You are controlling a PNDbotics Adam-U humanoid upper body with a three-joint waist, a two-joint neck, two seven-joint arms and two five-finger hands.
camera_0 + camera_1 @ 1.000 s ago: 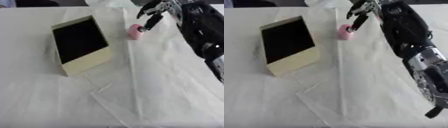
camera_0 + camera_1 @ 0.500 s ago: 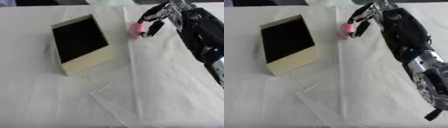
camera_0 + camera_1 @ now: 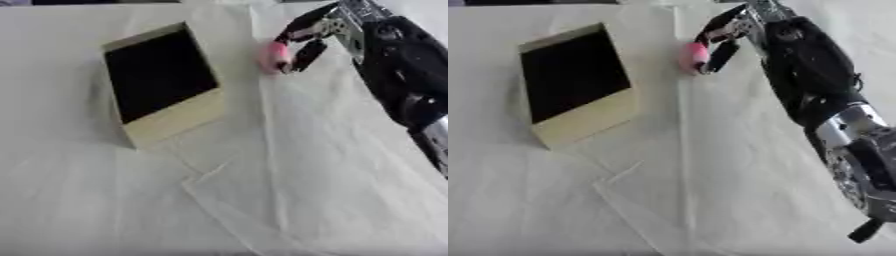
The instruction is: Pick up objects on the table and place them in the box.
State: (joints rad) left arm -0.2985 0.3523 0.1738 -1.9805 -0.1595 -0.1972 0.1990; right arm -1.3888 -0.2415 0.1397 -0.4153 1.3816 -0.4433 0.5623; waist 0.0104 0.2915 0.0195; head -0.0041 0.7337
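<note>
A small pink object (image 3: 276, 54) is at the open fingers of my right hand (image 3: 317, 31) at the upper middle, resting on the white cloth. The arm comes in from the right edge. To its left stands the box (image 3: 162, 80), cream-walled with a dark open inside, tilted on the table. The pink object (image 3: 696, 53) is to the right of the box and apart from it. My left hand shows in neither view.
A white cloth (image 3: 306, 170) with folds and a long crease covers the table. My black right forearm (image 3: 815, 85) stretches along the right side of the views.
My right hand has moved slightly down at the pink object, still open.
</note>
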